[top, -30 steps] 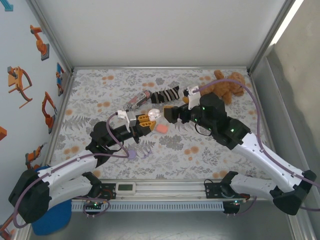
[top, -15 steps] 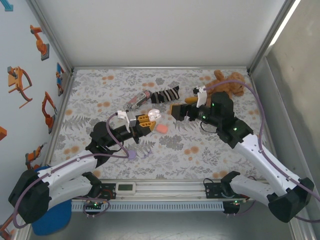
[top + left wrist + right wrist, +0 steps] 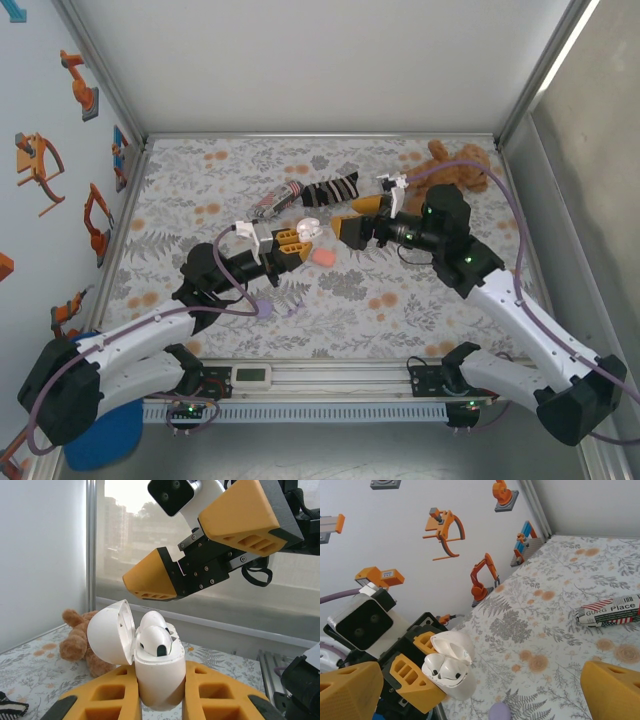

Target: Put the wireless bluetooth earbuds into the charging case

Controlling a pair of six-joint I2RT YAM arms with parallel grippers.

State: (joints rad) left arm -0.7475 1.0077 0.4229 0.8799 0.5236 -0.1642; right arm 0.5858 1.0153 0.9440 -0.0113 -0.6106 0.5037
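My left gripper (image 3: 303, 236) is shut on a white charging case (image 3: 309, 228), holding it upright above the floral table with its lid flipped open. In the left wrist view the case (image 3: 161, 682) sits between the yellow fingers, and two white earbuds (image 3: 155, 639) rest side by side in its wells. My right gripper (image 3: 352, 218) hovers just right of the case, open and holding nothing. The right wrist view looks at the case (image 3: 463, 686) and the earbuds (image 3: 444, 669) between wide-spread jaws (image 3: 480, 692).
A salmon-pink piece (image 3: 324, 257) lies on the table under the case. A pale purple round piece (image 3: 264, 309) lies nearer the left arm. A striped sock (image 3: 335, 188), a printed packet (image 3: 275, 202) and a brown teddy bear (image 3: 450, 170) lie at the back.
The right gripper has drawn back a little to the right of the case and turned at the wrist. The left gripper and the case have stayed still.
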